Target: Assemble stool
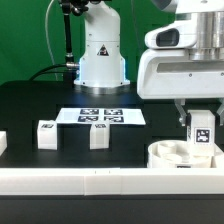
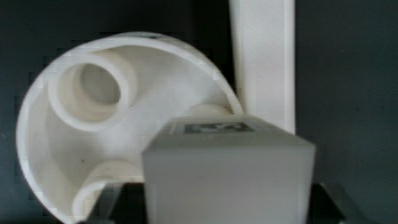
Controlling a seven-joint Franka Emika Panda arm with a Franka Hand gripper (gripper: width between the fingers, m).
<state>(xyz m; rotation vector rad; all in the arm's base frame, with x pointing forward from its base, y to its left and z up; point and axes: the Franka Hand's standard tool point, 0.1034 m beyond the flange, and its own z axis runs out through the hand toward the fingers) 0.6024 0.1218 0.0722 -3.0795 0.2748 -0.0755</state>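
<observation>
Robotics lab test bench.
A white robot arm point(image 1: 101, 55) stands on a black table point(image 1: 30, 100) before a green backdrop point(image 1: 25, 40). A marker board point(image 1: 100, 116) of black-and-white square tags lies flat on it, a white rail point(image 1: 80, 180) borders the front, and the gripper point(image 1: 201, 142) clasps a tagged leg point(image 1: 202, 128).
</observation>
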